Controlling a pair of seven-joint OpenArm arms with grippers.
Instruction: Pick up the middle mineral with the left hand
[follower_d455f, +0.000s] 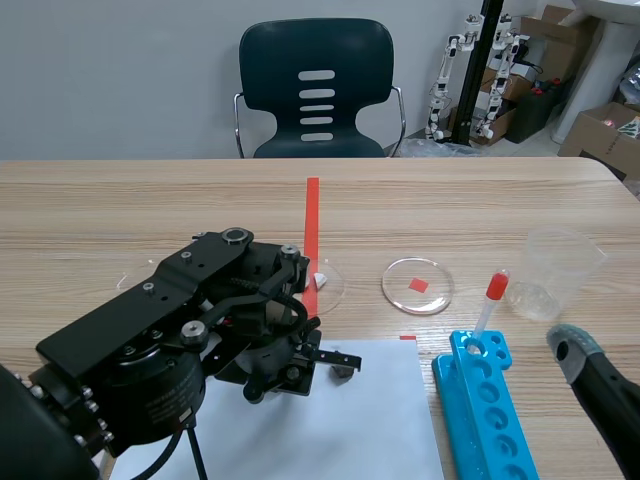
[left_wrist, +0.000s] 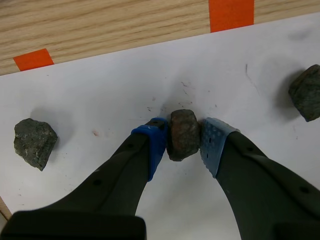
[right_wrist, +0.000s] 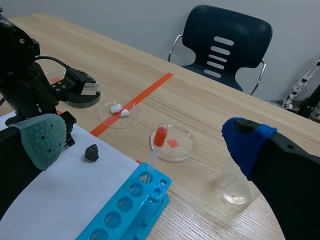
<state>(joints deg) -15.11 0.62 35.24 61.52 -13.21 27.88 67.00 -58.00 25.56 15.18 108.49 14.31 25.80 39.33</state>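
The middle mineral (left_wrist: 183, 131) sits pinched between the two blue dotted pads (left_wrist: 214, 142) of the left tool (left_wrist: 183, 142), which is closed on its narrow flanks. The stone's long axis runs straight ahead from the tool, roughly in line with the fingers, with its blunter end pointing away from the wrist. It is a lumpy, rounded chunk, brownish-red with dark mottling and a rough, grainy face. It lies over a white sheet of paper (left_wrist: 100, 90) marked with faint smudges; whether it rests on the sheet or hangs just above it cannot be told. Two other stones flank it on the same sheet, both well apart from the fingers: an angular grey-green one (left_wrist: 34, 142) to one side and a dark grey, jagged one (left_wrist: 306, 92) to the other. Nothing crowds the grip. In the scene view the left arm's bulk hides all but one of the stones. Beyond the paper on the wood-grain counter (follower_d455f: 150, 200) lie a clear round dish (follower_d455f: 417, 285) and a second dish holding white fragments (right_wrist: 119, 112). Beside the paper stands a bright blue plastic tube rack (follower_d455f: 485, 400) with a red-bulbed dropper (follower_d455f: 490, 300) upright in one hole, and a clear plastic cup (follower_d455f: 560, 270) just past it. The right tool (right_wrist: 146, 142) is spread wide and holds nothing, raised well above the counter's right side.
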